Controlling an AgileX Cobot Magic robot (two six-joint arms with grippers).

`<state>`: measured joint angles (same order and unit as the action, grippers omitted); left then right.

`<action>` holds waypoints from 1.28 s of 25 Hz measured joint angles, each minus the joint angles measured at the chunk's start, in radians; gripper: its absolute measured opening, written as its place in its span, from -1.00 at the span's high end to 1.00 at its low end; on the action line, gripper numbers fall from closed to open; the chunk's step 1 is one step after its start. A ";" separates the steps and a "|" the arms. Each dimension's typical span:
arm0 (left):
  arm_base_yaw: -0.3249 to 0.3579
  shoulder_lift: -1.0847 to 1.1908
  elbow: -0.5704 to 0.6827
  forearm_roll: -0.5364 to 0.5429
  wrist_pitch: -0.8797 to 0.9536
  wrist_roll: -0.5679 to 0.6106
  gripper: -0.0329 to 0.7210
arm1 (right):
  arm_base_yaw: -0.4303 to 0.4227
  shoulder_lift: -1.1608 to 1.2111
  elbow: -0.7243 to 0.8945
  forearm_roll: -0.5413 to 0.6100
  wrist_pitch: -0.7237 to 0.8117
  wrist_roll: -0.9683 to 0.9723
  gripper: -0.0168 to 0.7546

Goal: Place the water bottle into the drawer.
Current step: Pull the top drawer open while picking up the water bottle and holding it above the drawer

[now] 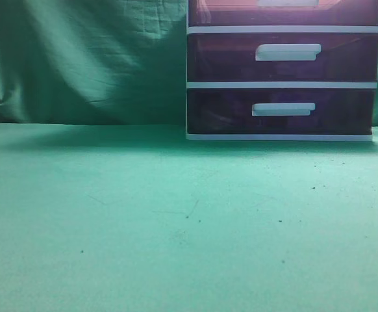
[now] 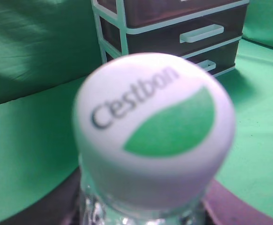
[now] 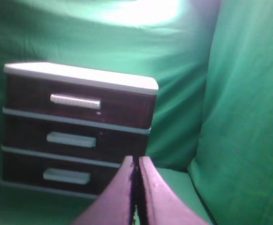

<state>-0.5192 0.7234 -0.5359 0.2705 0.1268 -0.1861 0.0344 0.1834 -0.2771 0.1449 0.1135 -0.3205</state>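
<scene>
The water bottle (image 2: 153, 126) fills the left wrist view, seen from above its white cap with a green leaf and the word "C'estbon". My left gripper (image 2: 146, 216) is shut on the bottle's clear neck, with dark fingers on both sides. The drawer (image 3: 75, 101), dark purple-red with a white bar handle, is the top one of the white-framed cabinet (image 3: 80, 75) and looks closed. It also shows in the exterior view (image 1: 283, 12), cut off at the top edge. My right gripper (image 3: 136, 161) is shut and empty, apart from the cabinet and to its right. Neither arm shows in the exterior view.
Two alike drawers (image 1: 283, 55) (image 1: 281, 110) sit beneath the top one. The cabinet stands at the back right of a green cloth-covered table (image 1: 143, 221). Green cloth hangs behind (image 1: 78, 58) and at the right side (image 3: 249, 117).
</scene>
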 joint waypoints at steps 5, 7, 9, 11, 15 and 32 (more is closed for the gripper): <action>0.000 0.000 0.000 0.000 0.000 0.000 0.14 | 0.000 0.291 -0.229 -0.013 0.215 -0.045 0.96; 0.000 0.000 0.000 0.000 0.000 0.000 0.14 | 0.000 0.402 -0.324 -0.024 0.319 -0.064 0.96; 0.000 0.000 0.000 0.000 0.000 0.000 0.14 | 0.000 0.514 -0.413 -0.030 0.393 -0.082 0.96; 0.000 0.000 0.000 0.000 0.001 0.000 0.14 | 0.000 0.596 -0.494 -0.028 0.447 -0.090 0.96; 0.000 0.000 0.000 0.000 0.025 0.000 0.14 | 0.000 0.775 -0.651 -0.026 0.499 -0.179 0.96; 0.000 0.000 0.000 -0.002 0.106 0.000 0.14 | 0.197 1.219 -0.823 -0.899 0.042 -0.278 0.96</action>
<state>-0.5192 0.7234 -0.5359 0.2684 0.2330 -0.1861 0.2310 1.4028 -1.1001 -0.7541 0.1556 -0.5984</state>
